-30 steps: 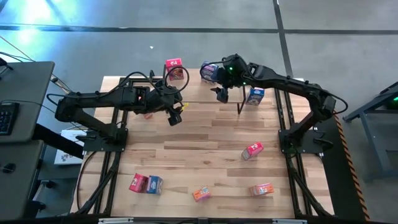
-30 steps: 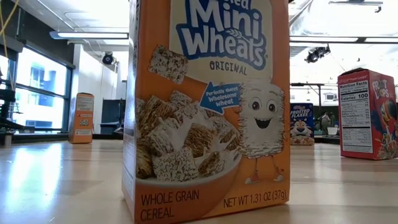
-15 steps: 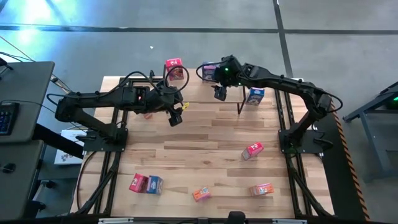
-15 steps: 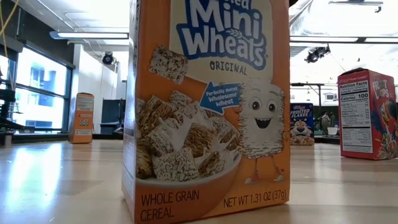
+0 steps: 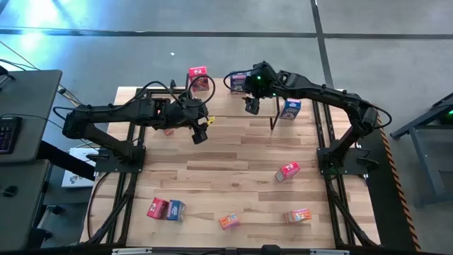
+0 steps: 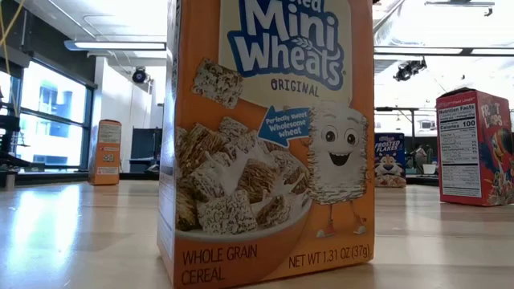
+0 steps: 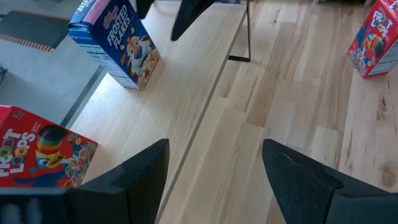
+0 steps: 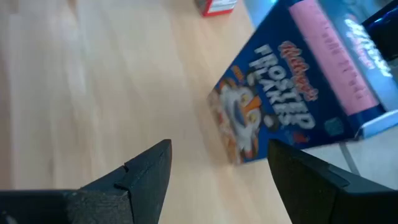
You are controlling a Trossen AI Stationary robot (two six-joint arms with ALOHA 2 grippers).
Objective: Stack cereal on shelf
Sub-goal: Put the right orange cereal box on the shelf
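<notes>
Two open pincers [image 7: 214,165] [image 8: 217,165] above shelf [image 7: 186,124] edge.

Two cereal boxes [image 5: 198,73] [image 5: 238,81] are standing on the shelf [image 5: 219,106] along the far edge of the bench [image 5: 233,156], the left hand [image 5: 200,134] hovering just near of the left one and the right hand [image 5: 250,106] beside the right one. Another box [image 5: 290,108] is sitting right of them at the far edge. One box [image 5: 287,171] is standing mid-right, and four more [image 5: 157,208] [image 5: 175,210] [image 5: 228,221] [image 5: 298,215] are spreading along the near edge.
</notes>
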